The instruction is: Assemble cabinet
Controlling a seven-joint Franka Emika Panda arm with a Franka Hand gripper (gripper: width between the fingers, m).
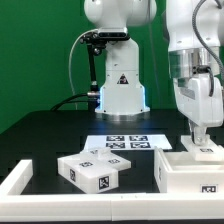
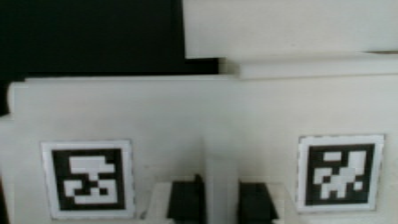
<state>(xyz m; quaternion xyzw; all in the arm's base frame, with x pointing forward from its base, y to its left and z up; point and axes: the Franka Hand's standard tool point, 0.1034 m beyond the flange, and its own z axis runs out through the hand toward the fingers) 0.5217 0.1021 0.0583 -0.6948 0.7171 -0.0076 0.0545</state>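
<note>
Item 1. Gripper [image 1: 200, 133]: on the white arm at the right of the exterior view, pointing straight down, its tips at the top rear edge of the cabinet body. In the wrist view the fingers [image 2: 183, 203] show with a narrow white strip between them. Whether the jaws are clamped on the panel edge or only set close together cannot be told from either view.

Item 2. Cabinet body [image 1: 190, 172]: large white box in the lower right of the exterior view, resting on the black table [image 1: 45, 135], with one small tag on its front face. In the wrist view, two black-and-white tags [image 2: 91, 180] sit side by side on a white face directly ahead of the fingers, probably a face of this body.

Item 3. Smaller cabinet piece [image 1: 92, 170]: white tagged block, lower centre-left, well apart from the body.

Item 4. Marker board [image 1: 125, 142]: flat on the table at mid-frame, between the loose piece and the robot base [image 1: 120, 88].
</note>
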